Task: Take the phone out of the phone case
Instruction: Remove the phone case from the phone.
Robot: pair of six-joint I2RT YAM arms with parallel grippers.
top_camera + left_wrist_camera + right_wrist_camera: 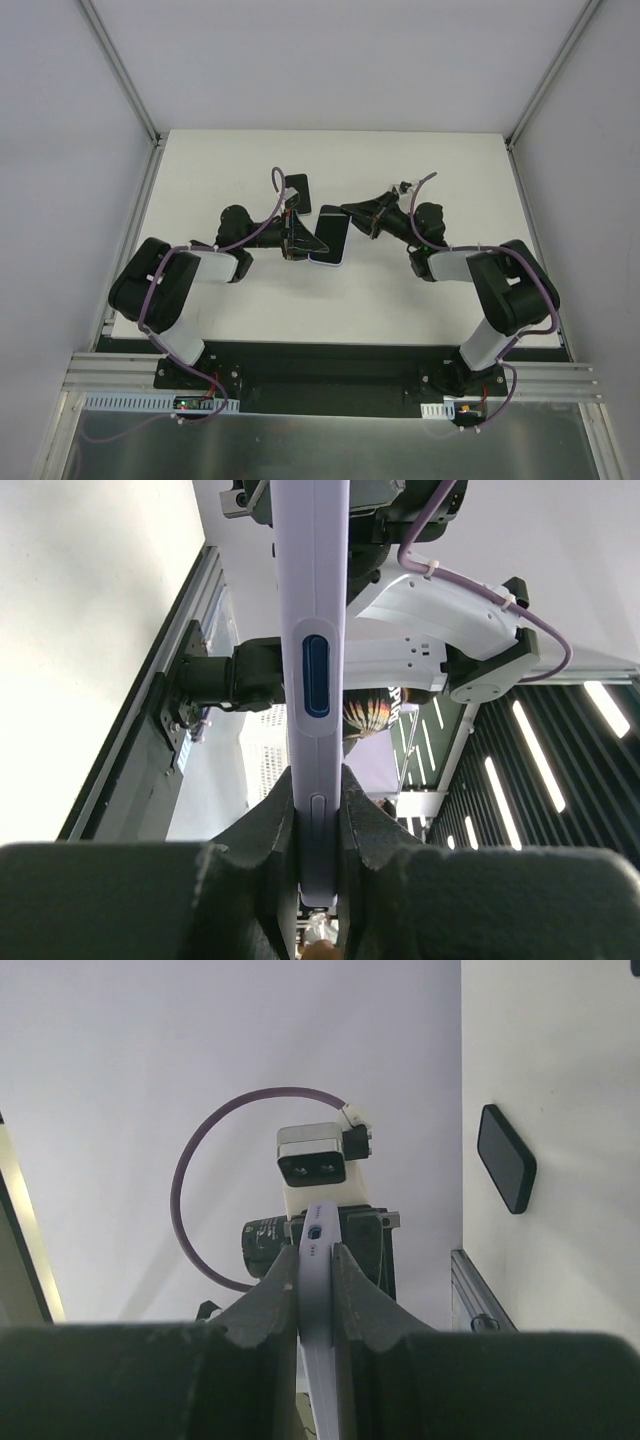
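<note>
The phone in its lavender case is held off the white table between both grippers, dark face up. My left gripper is shut on its left end. In the left wrist view the case's lavender edge with a blue side button runs up from between the shut fingers. My right gripper is shut on the case's far right end. In the right wrist view the case's thin edge stands clamped between the fingers. I cannot see whether the phone has shifted inside the case.
A flat black rounded slab lies on the table just behind the left gripper; it also shows in the right wrist view. The white table is fenced by metal rails at its left and right edges.
</note>
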